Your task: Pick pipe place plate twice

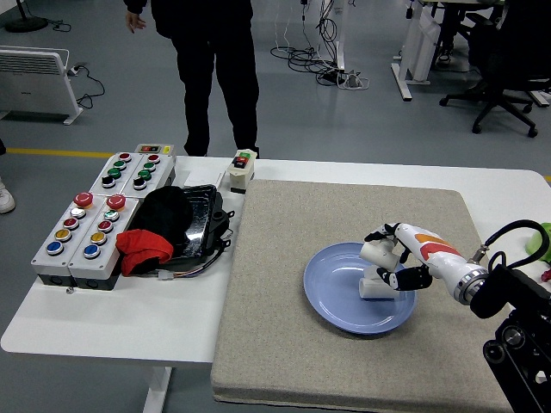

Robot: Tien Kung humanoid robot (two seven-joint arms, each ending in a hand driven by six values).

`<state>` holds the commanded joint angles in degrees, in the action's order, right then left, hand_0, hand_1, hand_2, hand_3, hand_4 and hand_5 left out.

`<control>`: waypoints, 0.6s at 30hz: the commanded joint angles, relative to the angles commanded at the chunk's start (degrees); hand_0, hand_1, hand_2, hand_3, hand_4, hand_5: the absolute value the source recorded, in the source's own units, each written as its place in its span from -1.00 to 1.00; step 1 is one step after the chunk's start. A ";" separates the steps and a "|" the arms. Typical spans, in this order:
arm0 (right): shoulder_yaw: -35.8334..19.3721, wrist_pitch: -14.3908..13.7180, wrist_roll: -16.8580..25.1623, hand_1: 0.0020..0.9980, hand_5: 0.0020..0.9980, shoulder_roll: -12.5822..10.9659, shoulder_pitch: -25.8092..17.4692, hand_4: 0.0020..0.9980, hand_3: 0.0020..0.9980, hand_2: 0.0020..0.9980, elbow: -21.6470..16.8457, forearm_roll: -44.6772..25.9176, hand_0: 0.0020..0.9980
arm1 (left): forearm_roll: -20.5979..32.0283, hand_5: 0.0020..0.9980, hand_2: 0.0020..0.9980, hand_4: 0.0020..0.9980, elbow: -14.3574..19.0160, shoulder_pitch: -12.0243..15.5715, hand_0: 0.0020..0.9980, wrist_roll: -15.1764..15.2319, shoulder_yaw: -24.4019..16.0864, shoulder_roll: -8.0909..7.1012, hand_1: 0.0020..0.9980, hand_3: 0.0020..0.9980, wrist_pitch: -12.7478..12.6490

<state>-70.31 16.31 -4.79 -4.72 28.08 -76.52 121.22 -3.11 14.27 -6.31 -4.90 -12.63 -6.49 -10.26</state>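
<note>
Your right hand [389, 255] is over the blue plate [331, 297], fingers curled around a white pipe piece [375, 252] above another already lying there; it looks light, rigid and slick, so grip mid-body.

White pipe piece [376, 286] on the blue plate [331, 297], another seemingly held just above.

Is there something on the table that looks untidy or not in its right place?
Yes. At the left, a black tray holds a heap of black cloth and red cloth, spilling over its edge.
</note>
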 joint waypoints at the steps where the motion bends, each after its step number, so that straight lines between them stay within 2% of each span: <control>1: 0.84 -0.05 0.33 0.15 -0.84 -0.02 0.17 0.06 0.36 0.14 0.01 -0.04 0.02 | -0.01 1.00 0.02 -0.47 0.00 0.01 0.24 0.00 -0.01 0.00 0.17 0.17 0.00; 7: 5.95 -0.17 1.67 0.19 -0.84 0.05 1.52 0.05 0.36 0.15 1.03 0.70 0.07 | -0.16 1.00 0.02 -0.47 -0.01 0.12 0.24 -0.03 -0.16 0.00 0.17 0.17 -0.04; 8: 6.50 -0.10 1.72 0.31 -0.85 0.05 1.70 0.05 0.38 0.24 1.24 0.88 0.30 | -0.16 1.00 0.02 -0.47 0.00 0.13 0.24 -0.03 -0.15 0.00 0.17 0.17 -0.04; 13: 8.59 -0.58 2.45 0.31 -0.85 0.19 2.59 0.05 0.38 0.24 3.25 2.10 0.30 | -0.21 1.00 0.02 -0.47 -0.01 0.19 0.24 -0.06 -0.21 -0.02 0.17 0.17 -0.05; 14: 9.04 -0.68 2.57 0.50 -0.84 0.26 2.85 0.07 0.50 0.52 3.88 2.70 0.61 | -0.23 1.00 0.01 -0.47 -0.01 0.21 0.24 -0.07 -0.24 -0.02 0.16 0.17 -0.05; 18: 10.24 -0.52 2.30 0.50 -0.84 0.43 3.49 0.07 0.50 0.52 5.22 4.20 0.61 | -0.26 1.00 0.01 -0.47 -0.01 0.26 0.24 -0.07 -0.25 -0.02 0.16 0.17 -0.05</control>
<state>-60.07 15.79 -2.49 -4.28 31.58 -71.31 125.41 -3.37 14.26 -6.05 -4.98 -12.89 -6.51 -10.31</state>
